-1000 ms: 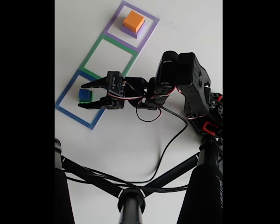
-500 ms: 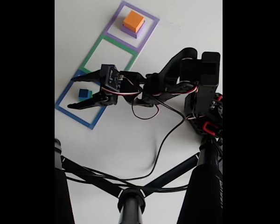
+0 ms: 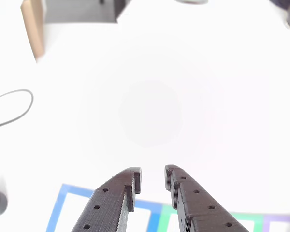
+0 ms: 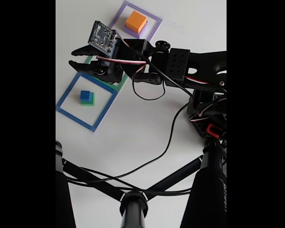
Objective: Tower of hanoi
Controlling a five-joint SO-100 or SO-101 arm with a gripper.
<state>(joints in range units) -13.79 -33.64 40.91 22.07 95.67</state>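
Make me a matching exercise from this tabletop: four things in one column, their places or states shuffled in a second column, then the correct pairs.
Things:
1. small blue cube
2. orange-yellow block
3. gripper
4. green block

Places or states:
A. on the purple block, inside the purple square outline
B. raised above the table, holding nothing, beyond the blue square outline in the fixed view
C. directly under the small blue cube, inside the blue square outline
D. top of the two-block stack in the blue square outline

Pairs: 1-D, 2-A, 3-B, 4-C
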